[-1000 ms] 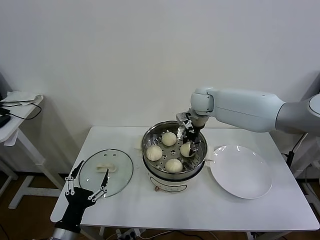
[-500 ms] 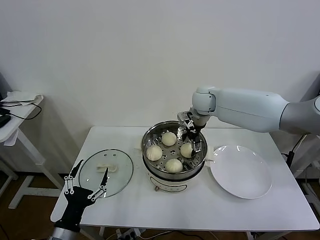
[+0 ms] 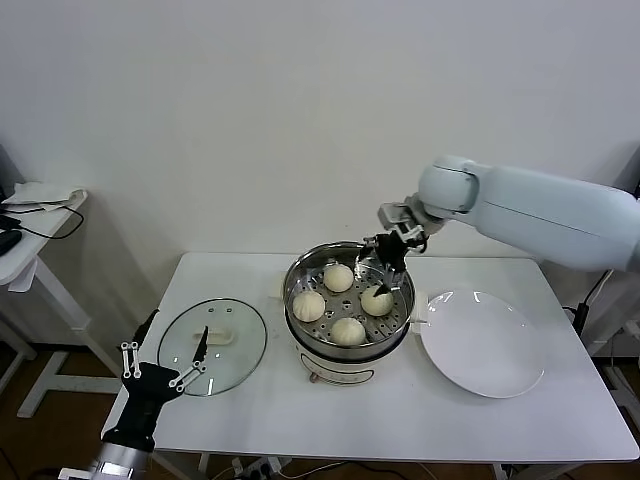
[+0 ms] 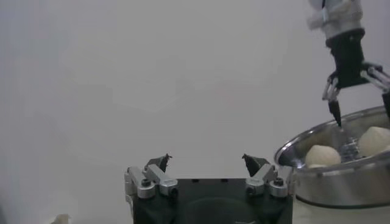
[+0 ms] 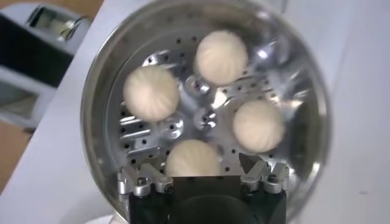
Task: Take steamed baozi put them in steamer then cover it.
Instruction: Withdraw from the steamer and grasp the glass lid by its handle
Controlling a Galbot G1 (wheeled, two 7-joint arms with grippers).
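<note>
Four cream-white baozi lie on the perforated tray of the shiny steamer: one at the back, one at the left, one at the front, one at the right. They also show in the right wrist view. My right gripper is open and empty above the steamer's right rim, over the right baozi. The round glass lid lies flat on the table left of the steamer. My left gripper is open and empty at the lid's near left edge.
An empty white plate lies right of the steamer on the white table. A small side table with cloth and cables stands at far left. A white wall is close behind.
My right gripper has risen out of the steamer, leaving the right baozi on the tray. My left gripper has shifted slightly to the left.
</note>
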